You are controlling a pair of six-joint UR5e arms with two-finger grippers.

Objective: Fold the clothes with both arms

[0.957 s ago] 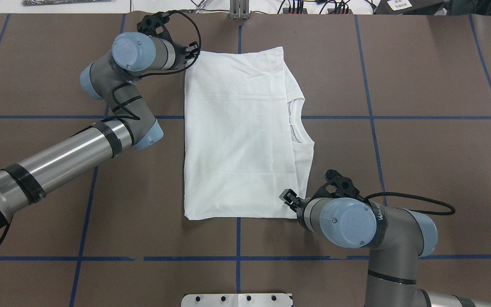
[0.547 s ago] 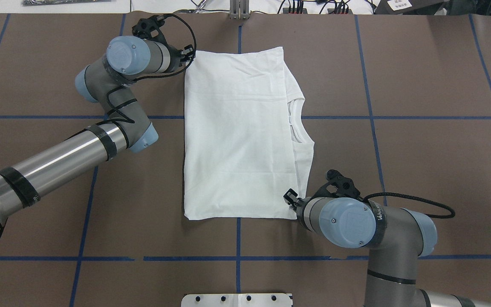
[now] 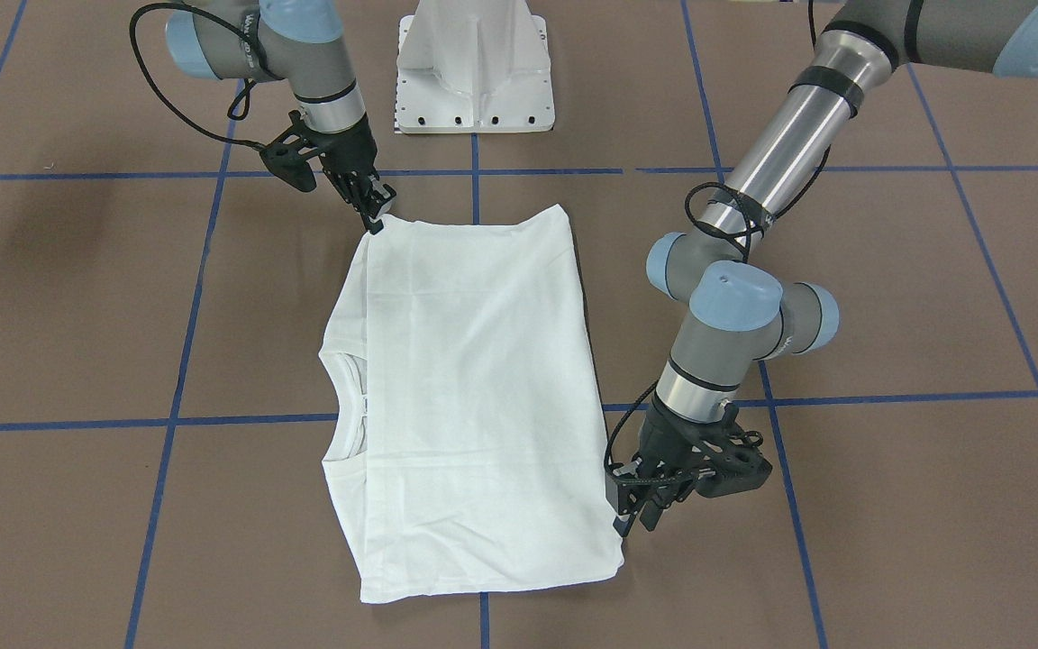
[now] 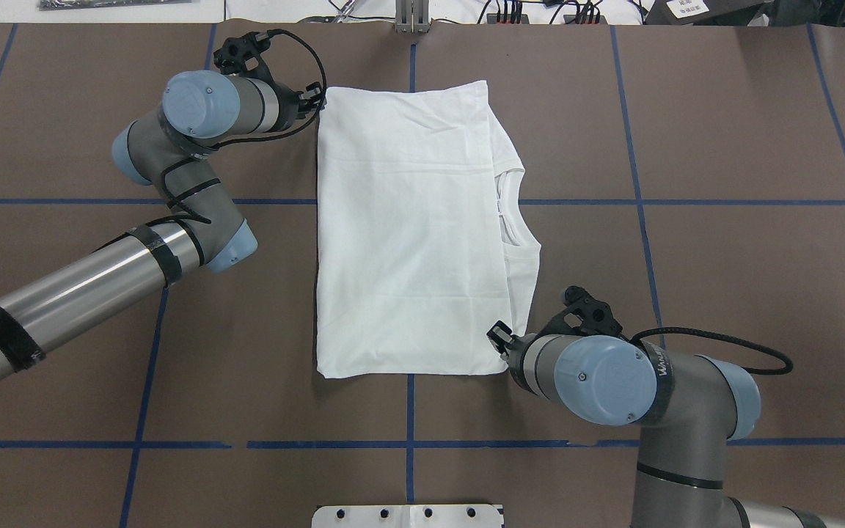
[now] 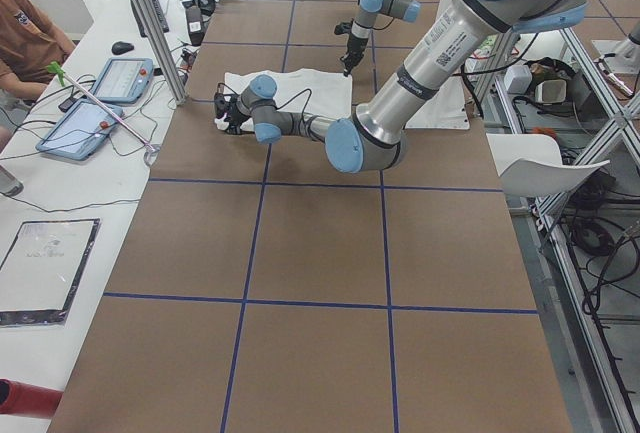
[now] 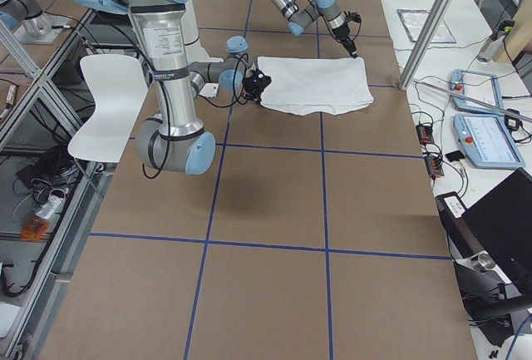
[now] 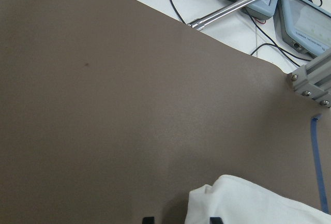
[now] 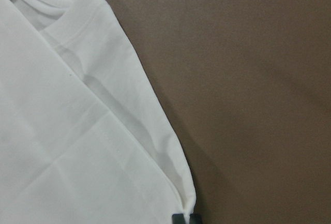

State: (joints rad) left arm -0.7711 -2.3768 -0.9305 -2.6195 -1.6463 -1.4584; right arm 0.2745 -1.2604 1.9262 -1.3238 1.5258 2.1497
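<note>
The white T-shirt [image 4: 408, 242] lies folded into a flat rectangle mid-table, its collar [image 4: 510, 213] peeking out on the right side. My left gripper [image 4: 315, 97] sits low at the shirt's far-left corner. In the left wrist view its fingertips [image 7: 148, 219] stand apart, open, with the shirt corner [image 7: 258, 203] just beside them. My right gripper [image 4: 497, 336] is at the near-right corner. In the right wrist view it [image 8: 187, 219] is shut on the very tip of that shirt corner [image 8: 186, 198]. The front-facing view shows both grippers, right [image 3: 377, 216] and left [image 3: 634, 514].
The white pedestal base [image 3: 474, 72] stands at the robot's side of the brown mat with blue tape lines [image 4: 635, 202]. A metal post [image 4: 411, 18] and control tablets [image 7: 305, 17] lie past the far edge. A person [image 5: 25, 33] sits at the side desk.
My left arm has drawn back slightly to the left, its gripper still at the shirt's far-left corner. The right gripper has barely shifted. The shirt has not moved.
</note>
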